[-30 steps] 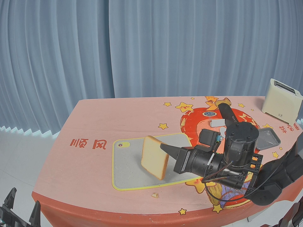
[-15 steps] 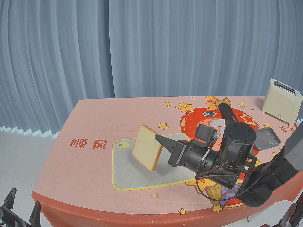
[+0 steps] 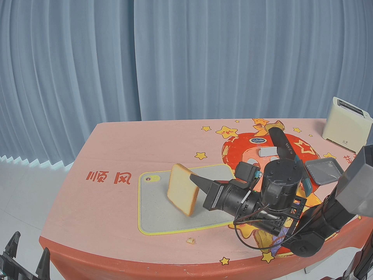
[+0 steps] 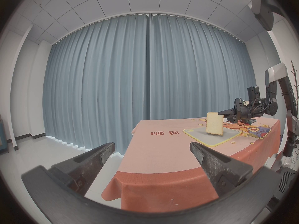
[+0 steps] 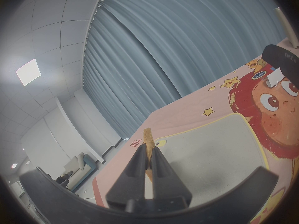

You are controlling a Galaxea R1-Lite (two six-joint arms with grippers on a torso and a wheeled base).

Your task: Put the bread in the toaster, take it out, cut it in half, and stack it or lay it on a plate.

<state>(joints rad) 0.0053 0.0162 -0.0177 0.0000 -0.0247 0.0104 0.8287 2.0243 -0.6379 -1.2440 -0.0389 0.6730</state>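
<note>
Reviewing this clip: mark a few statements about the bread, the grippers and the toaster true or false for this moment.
1. The right gripper is shut on the bread. True.
2. The bread lies flat on the cutting board. False: it is held on edge over the cutting board.
3. The left gripper is open, holding nothing. True.
4. The bread is in the toaster. False: the toaster stands at the table's far right corner, well apart from the bread.
</note>
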